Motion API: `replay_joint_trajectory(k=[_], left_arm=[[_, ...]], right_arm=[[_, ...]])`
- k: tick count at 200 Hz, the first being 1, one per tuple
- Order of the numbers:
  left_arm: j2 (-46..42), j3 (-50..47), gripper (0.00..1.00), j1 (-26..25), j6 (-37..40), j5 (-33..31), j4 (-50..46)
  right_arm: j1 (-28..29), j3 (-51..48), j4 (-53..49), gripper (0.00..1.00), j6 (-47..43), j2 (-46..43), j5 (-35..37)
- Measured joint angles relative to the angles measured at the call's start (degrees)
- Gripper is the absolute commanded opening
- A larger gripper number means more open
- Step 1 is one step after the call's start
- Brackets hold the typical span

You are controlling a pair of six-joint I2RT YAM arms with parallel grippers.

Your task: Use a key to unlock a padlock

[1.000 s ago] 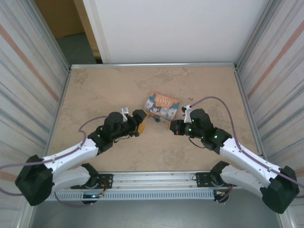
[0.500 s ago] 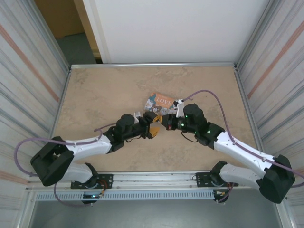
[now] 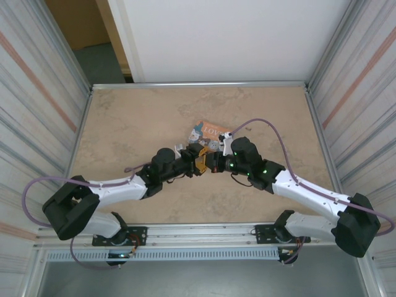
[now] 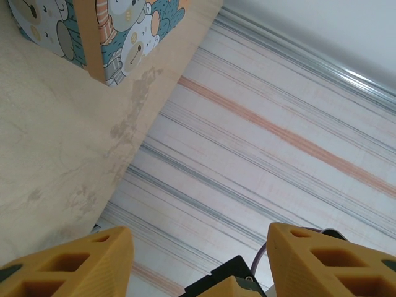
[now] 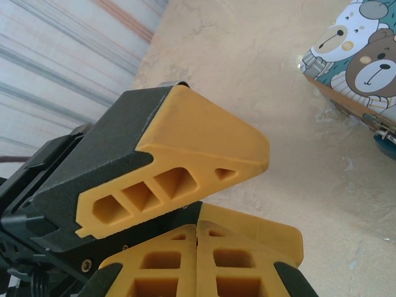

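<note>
Padlock: only a dark blue sliver with a silvery bit above it shows, cut off at the right edge of the right wrist view. It hangs from the clasp at the middle of the tin's front side. I judge it to be the lock, and untouched. In the top view the claws hide it.

Over the last second both arms have swung inward. The left claw and right claw now almost meet at frame centre, just below the tin. The left claw's fingers stand wide apart. The right claw's are pressed together, with one left finger looming just above them in the right wrist view. That looks like a hand-over or a re-grip, not yet an approach to the lock.

The key I cannot make out, and whether it sits between the right fingers is not shown.
</note>
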Motion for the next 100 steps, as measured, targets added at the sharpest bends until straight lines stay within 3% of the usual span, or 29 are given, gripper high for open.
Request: replay_joint_trajectory(k=[100], left_arm=[[-1.73,-0.04,0.34,0.00,-0.22,-1.90,-1.55]], right_arm=[[0.00,0.00,0.11,0.00,0.00,-1.22,1.46]])
